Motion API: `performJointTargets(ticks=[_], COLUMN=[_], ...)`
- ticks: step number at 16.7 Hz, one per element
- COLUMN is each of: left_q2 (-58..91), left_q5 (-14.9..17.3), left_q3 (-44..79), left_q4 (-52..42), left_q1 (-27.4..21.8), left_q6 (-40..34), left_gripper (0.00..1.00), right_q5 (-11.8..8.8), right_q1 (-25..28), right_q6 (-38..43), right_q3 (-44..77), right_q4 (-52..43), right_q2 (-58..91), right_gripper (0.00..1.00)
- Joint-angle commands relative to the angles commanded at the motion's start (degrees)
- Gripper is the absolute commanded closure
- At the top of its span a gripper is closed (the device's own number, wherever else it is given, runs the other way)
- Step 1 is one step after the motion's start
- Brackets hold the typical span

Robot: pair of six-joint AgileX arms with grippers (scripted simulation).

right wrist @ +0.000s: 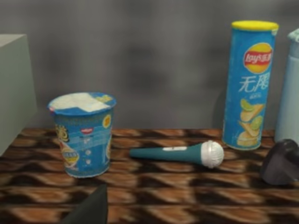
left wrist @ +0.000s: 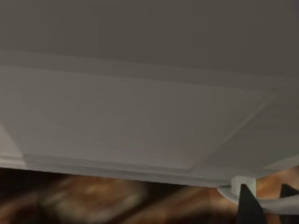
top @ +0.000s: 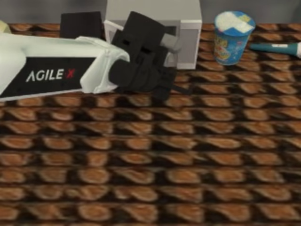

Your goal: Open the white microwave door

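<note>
White microwave door (left wrist: 140, 116) faces the table's near edge, left gripper (top: 162, 77) against it, fingers' state indiscernible.

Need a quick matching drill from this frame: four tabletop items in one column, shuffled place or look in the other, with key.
Column 1:
1. white microwave
2. cup noodle tub
3. teal microphone
4. chips can

Column 2:
A. lying flat on the table between the tub and the tall can
B. standing upright, yellow lid, blue body
C. at the table's far edge, with the left gripper at its front
D. just right of the microwave, blue with a white lid

Pairs: 1-C, 2-D, 3-A, 4-B
</note>
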Motion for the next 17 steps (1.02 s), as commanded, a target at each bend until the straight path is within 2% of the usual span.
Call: performJointTargets(ticks=[13, 17], left_q2=[0.0, -0.54], left_q5=[0.0, 1.31], left_q3=[0.0, -0.89], left_q4=[0.0, 0.22], left_q1=[0.0, 0.08], left_q6=[0.0, 1.01], left_gripper=[1.0, 1.0], right_q5=[0.0, 0.0], right_q1=[0.0, 0.0], right_q6=[0.0, 0.0], right_q3=[0.0, 0.0], right_q4=[0.0, 0.0], right_q2=[0.0, 0.0], right_gripper=[0.0, 0.0])
